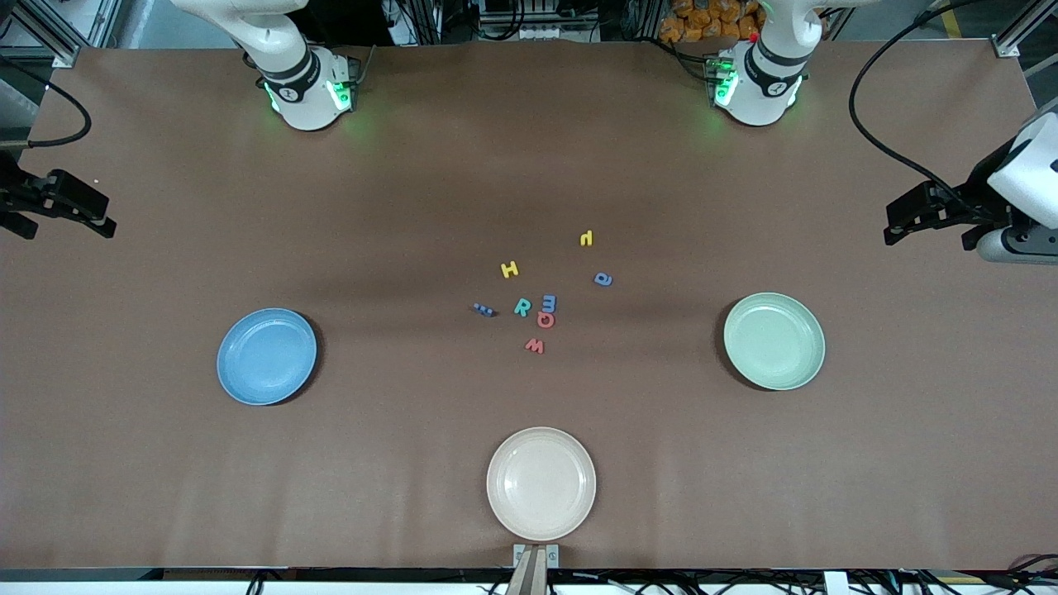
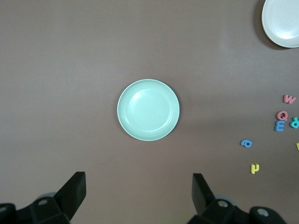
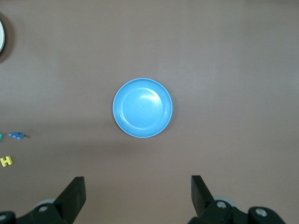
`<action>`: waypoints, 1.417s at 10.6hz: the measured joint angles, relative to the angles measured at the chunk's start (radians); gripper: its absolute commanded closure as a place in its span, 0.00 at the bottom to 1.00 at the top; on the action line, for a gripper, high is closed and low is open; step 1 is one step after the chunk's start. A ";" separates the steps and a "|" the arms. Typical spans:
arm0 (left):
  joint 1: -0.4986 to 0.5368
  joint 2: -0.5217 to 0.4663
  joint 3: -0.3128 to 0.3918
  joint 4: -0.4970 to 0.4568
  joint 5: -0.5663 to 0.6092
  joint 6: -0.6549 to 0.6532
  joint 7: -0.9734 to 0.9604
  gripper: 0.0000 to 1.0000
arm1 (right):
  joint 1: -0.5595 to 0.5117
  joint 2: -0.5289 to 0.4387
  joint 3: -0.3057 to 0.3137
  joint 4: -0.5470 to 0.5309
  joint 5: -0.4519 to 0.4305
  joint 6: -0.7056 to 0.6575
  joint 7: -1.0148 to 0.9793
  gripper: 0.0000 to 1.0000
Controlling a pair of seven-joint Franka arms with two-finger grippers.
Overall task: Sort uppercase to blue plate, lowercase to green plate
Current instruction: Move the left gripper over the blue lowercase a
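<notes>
No sorting is seen done: the blue plate (image 1: 266,356) and green plate (image 1: 774,340) lie bare while every foam letter, uppercase (image 1: 522,307) and lowercase (image 1: 603,279), is clustered mid-table, the left gripper (image 2: 139,191) and right gripper (image 3: 138,192) held spread wide, empty, at the table's ends.

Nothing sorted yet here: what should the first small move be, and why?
Probably the right tool, open and high over the table's right-arm end, should head to the yellow H. Both the blue plate and green plate hold nothing, and the H lies apart from the other letters on that arm's side. The left tool waits open.
</notes>
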 measured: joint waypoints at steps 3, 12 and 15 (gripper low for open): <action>0.000 -0.003 0.000 0.000 0.000 -0.003 0.000 0.00 | 0.000 0.000 0.002 0.000 0.001 0.000 0.000 0.00; -0.011 0.042 -0.188 -0.291 0.000 0.290 -0.196 0.00 | 0.001 0.000 0.007 0.000 0.001 0.000 0.000 0.00; -0.019 0.044 -0.266 -0.444 0.000 0.467 -0.225 0.00 | 0.002 0.001 0.008 0.000 0.001 -0.002 0.000 0.00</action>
